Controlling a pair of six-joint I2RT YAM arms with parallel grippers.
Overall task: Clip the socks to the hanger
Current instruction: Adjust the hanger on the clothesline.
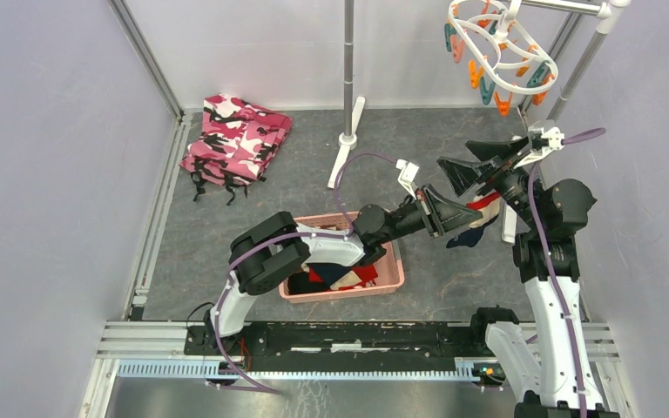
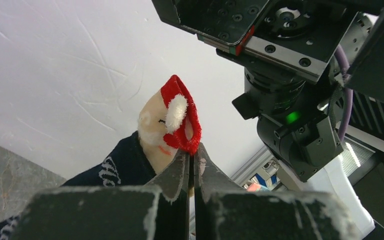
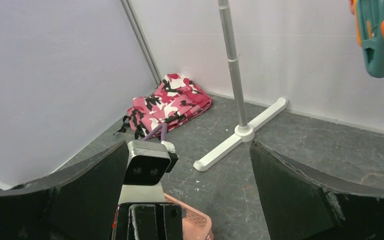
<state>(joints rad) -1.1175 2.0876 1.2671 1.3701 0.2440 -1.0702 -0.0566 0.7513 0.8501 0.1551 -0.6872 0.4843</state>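
The left gripper (image 2: 192, 155) was pinched narrow, its black, rough-edged fingers (image 2: 172, 177) clamped on the red ribbed cuff of a sock (image 2: 172, 125). This soft knitted piece had a fluffy white bobble, a beige face patch and a navy body with white marks that drooped below the grip. In the top view this sock (image 1: 486, 205) was held out in the air to the right of a pink plastic basket (image 1: 385, 286). It was just under the right gripper (image 1: 479, 161), whose broad, wedge-shaped black fingers (image 3: 300, 195) stood spread wide with nothing between them. More socks (image 1: 348, 274), red, navy and tan, lay heaped in the basket. The hanger (image 1: 498, 52), a white oval plastic ring, hung at the upper right with glossy orange and teal clips (image 3: 375, 40) dangling from it, above and beyond both grippers. Farther off, on the mottled grey floor (image 1: 435, 287), stood a slim grey metal pole (image 1: 348, 61) on a white foot (image 3: 240, 137). A folded pink camouflage cloth (image 1: 235, 139) lay in the far-left corner.
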